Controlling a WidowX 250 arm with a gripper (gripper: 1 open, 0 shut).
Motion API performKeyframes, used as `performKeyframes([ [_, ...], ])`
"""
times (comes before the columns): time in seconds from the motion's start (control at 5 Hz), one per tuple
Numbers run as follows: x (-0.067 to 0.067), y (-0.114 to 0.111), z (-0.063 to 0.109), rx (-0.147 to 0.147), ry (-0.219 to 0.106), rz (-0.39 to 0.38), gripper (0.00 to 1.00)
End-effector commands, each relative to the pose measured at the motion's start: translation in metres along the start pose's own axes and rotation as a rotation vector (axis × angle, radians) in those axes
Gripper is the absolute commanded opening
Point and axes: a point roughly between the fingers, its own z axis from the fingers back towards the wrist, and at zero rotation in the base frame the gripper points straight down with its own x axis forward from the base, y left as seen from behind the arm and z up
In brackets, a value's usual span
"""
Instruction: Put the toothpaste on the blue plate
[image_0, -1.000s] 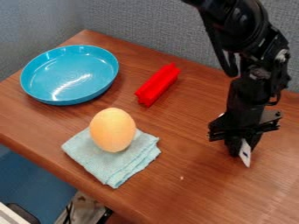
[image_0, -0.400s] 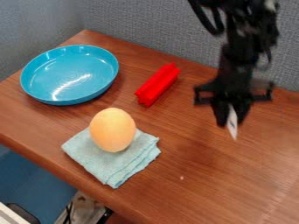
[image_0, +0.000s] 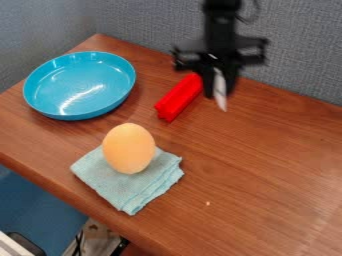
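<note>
The toothpaste (image_0: 218, 93), a small white tube, hangs upright in the air, pinched at its top by my gripper (image_0: 217, 74), which is shut on it and points down. They hover above the table just right of the red block. The blue plate (image_0: 48, 96), round and glossy, sits at the table's left side, well to the left of the gripper, and holds nothing.
A red rectangular block (image_0: 178, 97) lies between the plate and the gripper. An orange egg-shaped object (image_0: 128, 147) rests on a light-blue folded cloth (image_0: 136, 184) near the front edge. The wooden table (image_0: 274, 170) runs on to the right.
The gripper has risen off the table's right side with the toothpaste in it and swung left and toward the back, ending beside the red block.
</note>
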Motion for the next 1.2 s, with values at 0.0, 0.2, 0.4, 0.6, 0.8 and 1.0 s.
performKeyframes([
  [0.0, 0.022, 0.036, 0.026, -0.027, -0.045, 0.024, 0.0],
  [0.2, 0.039, 0.081, 0.026, 0.0, -0.056, 0.069, 0.0],
  [0.4, 0.059, 0.12, 0.024, 0.022, -0.067, 0.092, 0.0],
  [0.6, 0.075, 0.149, 0.018, 0.032, -0.081, 0.107, 0.0],
  [0.8, 0.087, 0.163, 0.008, 0.047, -0.081, 0.101, 0.0],
  [1.0, 0.096, 0.166, 0.001, 0.066, -0.096, 0.077, 0.0],
])
